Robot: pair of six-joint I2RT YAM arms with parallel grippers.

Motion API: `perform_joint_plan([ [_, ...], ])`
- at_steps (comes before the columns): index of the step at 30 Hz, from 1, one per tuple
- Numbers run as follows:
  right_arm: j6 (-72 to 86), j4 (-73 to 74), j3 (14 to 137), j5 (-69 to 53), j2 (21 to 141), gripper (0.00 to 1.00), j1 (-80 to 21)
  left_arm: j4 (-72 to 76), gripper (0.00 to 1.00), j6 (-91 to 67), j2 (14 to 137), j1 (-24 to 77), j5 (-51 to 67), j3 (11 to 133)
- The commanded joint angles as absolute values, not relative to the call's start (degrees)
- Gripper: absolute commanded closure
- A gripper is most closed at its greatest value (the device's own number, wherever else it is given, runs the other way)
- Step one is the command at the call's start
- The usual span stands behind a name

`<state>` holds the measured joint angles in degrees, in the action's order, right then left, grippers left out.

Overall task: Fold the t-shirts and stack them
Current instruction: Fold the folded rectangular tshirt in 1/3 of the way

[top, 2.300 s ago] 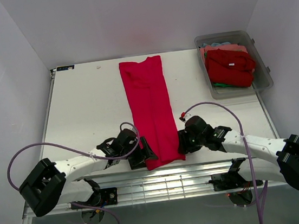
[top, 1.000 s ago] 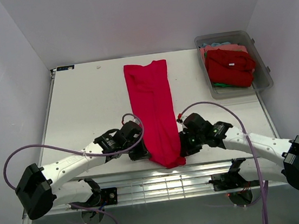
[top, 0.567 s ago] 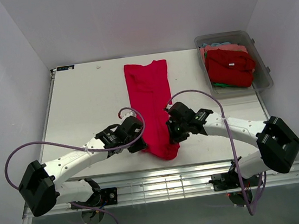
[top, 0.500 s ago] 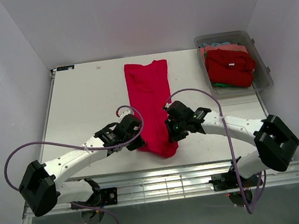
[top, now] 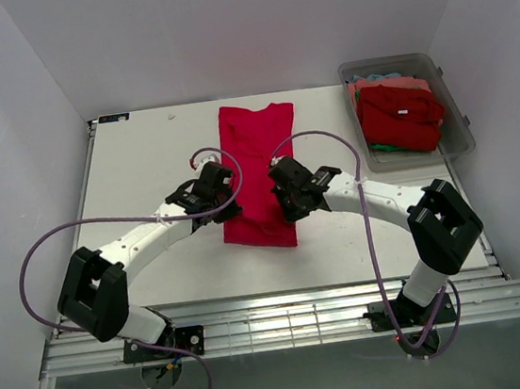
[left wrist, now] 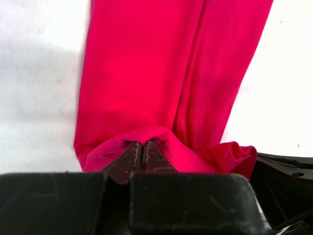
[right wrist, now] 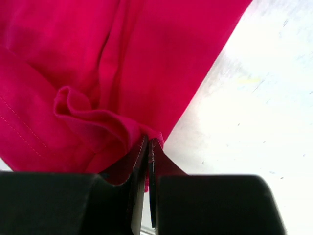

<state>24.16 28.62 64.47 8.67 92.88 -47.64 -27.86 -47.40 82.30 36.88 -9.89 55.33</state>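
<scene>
The long crimson cloth t-shirt [top: 258, 161], folded into a narrow strip, lies down the middle of the white tabletop [top: 143, 171], running from the far edge toward the arms. The left hand [top: 228, 212] is at the shirt's left edge and the right hand [top: 287, 212] at its right edge, level with each other, each pinching a fold of the cloth. The shirt's near end reaches nearer than both hands. Well to the shirt's right, at the tabletop's far right corner, stands the clear plastic bin [top: 458, 128], with a pile of other t-shirts [top: 400, 116] in it.

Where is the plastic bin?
In the top view, the bin sits at the far right corner of the table, right of the red shirt.
</scene>
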Motion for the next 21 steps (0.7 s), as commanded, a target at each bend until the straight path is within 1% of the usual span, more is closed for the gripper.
perform_joint_plan([
  [1, 21.62, 29.18, 69.86, 14.84, 95.44, 0.92, -46.58, -24.17, 1.0, -43.25, 85.24, 34.98, -9.49, 60.63],
  [10, 19.08, 28.13, 79.18, 20.3, 101.6, 0.92, -43.07, -21.89, 1.0, -39.64, 92.98, 28.04, -6.16, 69.16],
  [21, 13.71, 25.84, 88.85, 19.25, 110.12, 0.92, -36.65, -19.43, 1.0, -36.3, 105.02, 24.35, -0.89, 79.71],
])
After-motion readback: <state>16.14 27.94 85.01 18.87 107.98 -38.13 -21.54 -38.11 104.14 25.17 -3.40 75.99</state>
